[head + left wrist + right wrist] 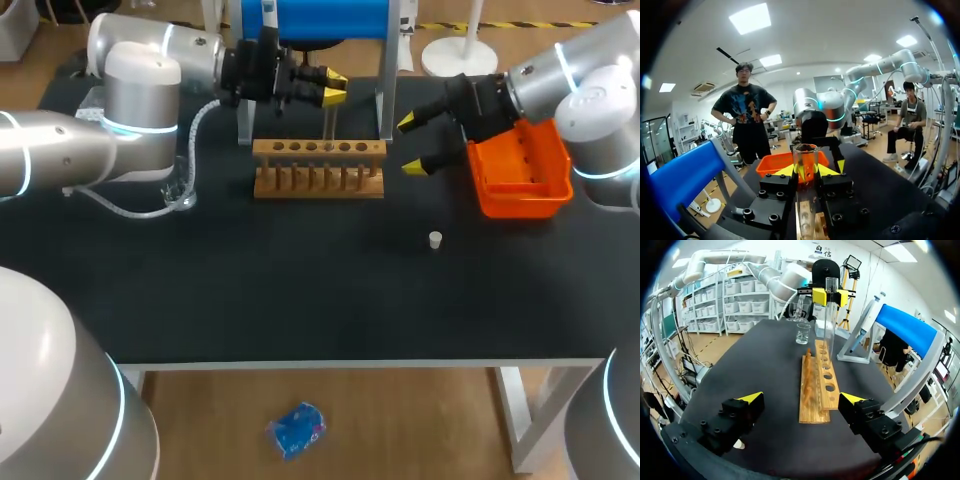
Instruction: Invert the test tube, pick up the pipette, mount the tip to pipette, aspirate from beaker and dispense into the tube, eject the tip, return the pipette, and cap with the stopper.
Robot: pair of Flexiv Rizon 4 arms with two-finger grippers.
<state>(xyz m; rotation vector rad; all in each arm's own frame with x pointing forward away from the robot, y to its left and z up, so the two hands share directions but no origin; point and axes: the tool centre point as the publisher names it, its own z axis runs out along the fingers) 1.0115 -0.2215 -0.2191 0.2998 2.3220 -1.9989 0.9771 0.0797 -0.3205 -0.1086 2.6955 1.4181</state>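
Up at the back of the bench, the left pincer (pixel 333 90) pinches a glass test tube (pixel 830 315), held upright with its lower end at the holes of the wooden rack (pixel 318 168). The right pincer (pixel 412 145) hangs spread just beside the rack's end, next to the orange tray (pixel 520 190). A small white stopper (pixel 435 240) lies on the black bench (pixel 300 300), nearer its front edge. A beaker (pixel 802 333) stands beyond the rack's other end. The pipette (pixel 866 325) rests on its blue-topped stand (pixel 315 18) behind the rack.
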